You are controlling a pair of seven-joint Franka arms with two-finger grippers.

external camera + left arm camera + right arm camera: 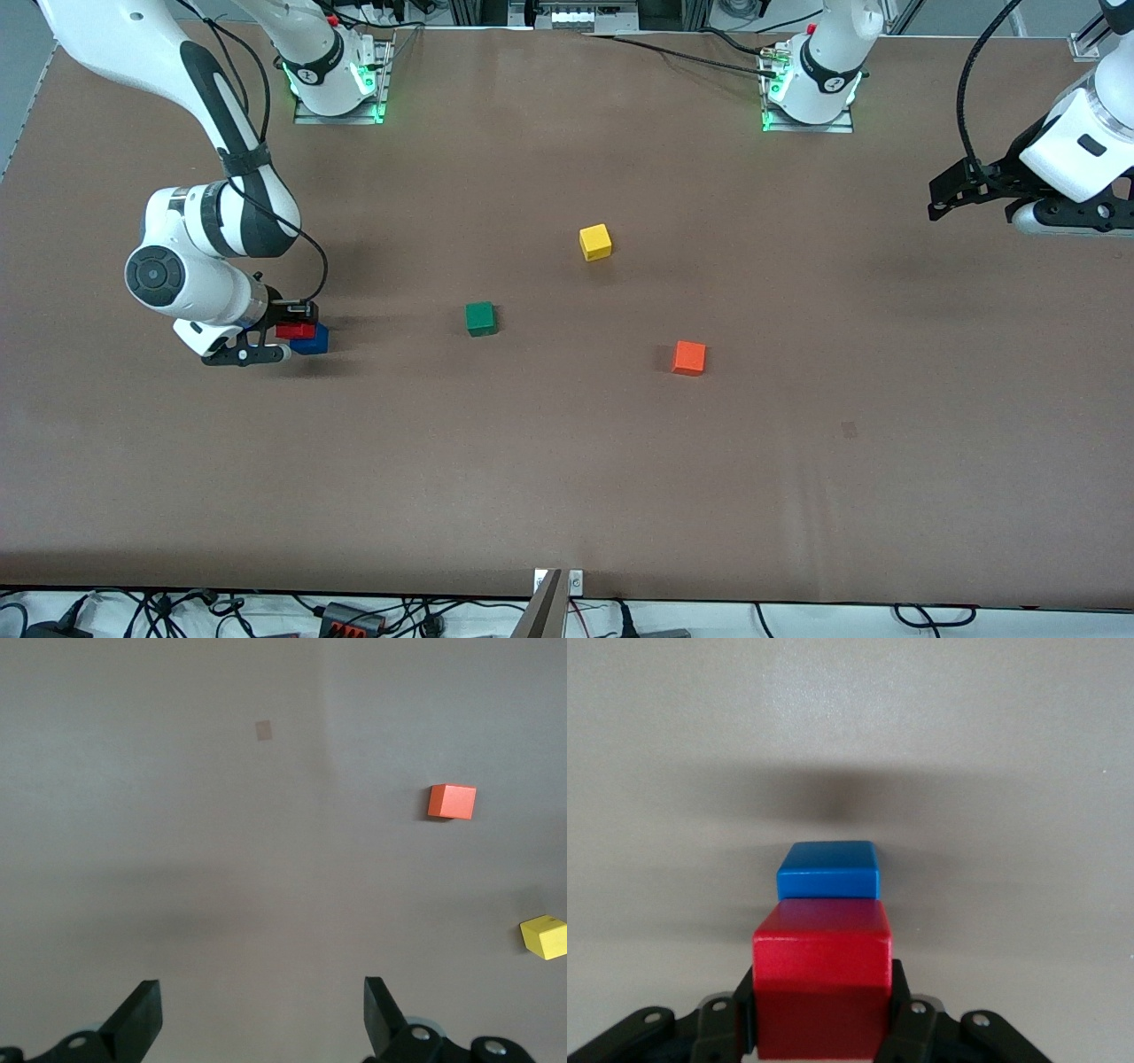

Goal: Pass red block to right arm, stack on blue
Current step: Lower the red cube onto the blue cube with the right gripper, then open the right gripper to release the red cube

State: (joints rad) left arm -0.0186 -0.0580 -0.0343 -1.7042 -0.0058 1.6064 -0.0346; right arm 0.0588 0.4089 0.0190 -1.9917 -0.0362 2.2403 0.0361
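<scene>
My right gripper (pixel 285 333) is shut on the red block (pixel 295 330) near the right arm's end of the table. It holds the red block low, partly over the blue block (pixel 313 340), which sits on the table. I cannot tell whether the two blocks touch. In the right wrist view the red block (pixel 822 979) fills the space between the jaws of the right gripper (pixel 822 1014), and the blue block (pixel 829 870) shows just past it. My left gripper (pixel 941 197) waits open and empty in the air over the left arm's end of the table; in its own wrist view the left gripper (pixel 259 992) has nothing between its jaws.
A green cube (pixel 479 318), a yellow cube (pixel 595 241) and an orange cube (pixel 688 357) lie apart around the middle of the brown table. The left wrist view shows the orange cube (pixel 452 802) and the yellow cube (pixel 544 936).
</scene>
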